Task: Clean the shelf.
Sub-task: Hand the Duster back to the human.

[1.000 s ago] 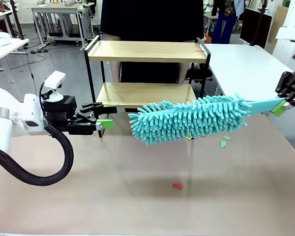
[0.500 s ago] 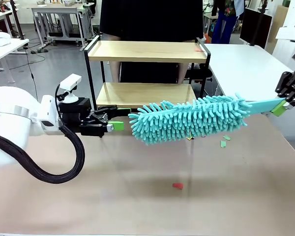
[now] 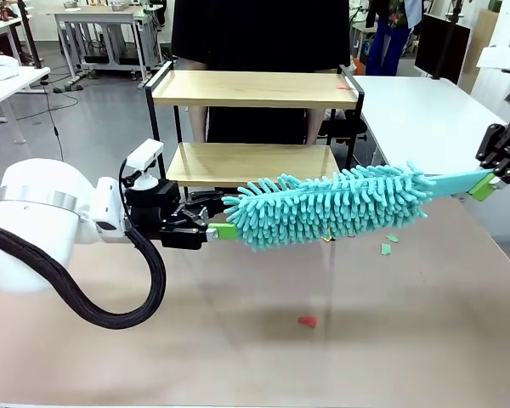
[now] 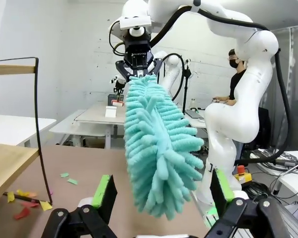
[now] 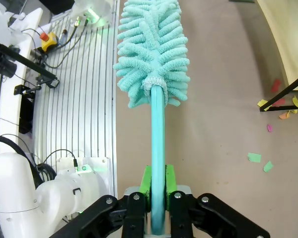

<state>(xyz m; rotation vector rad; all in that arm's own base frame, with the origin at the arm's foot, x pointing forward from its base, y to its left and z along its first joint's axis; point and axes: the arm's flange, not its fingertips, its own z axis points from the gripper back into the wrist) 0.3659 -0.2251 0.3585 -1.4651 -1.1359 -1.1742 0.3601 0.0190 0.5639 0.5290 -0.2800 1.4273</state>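
Gripping the turquoise handle of the duster [image 3: 327, 206], the right gripper [image 3: 490, 183] is clamped tight at the tabletop's right edge, and the fluffy head hangs level above the table, stretched toward the middle. Over on the other side, the left gripper [image 3: 211, 223] has its jaws spread wide, green pads flanking the duster's free tip (the left wrist view shows the fluffy end sitting right between the fingers [image 4: 105, 194], nothing pinched). The shelf [image 3: 253, 89] stands at the far edge of the tabletop, just behind the duster, a person right behind it. Paper scraps [image 3: 389, 243] lie on the table: green bits under the duster, a red scrap [image 3: 307, 321] nearer the front edge.
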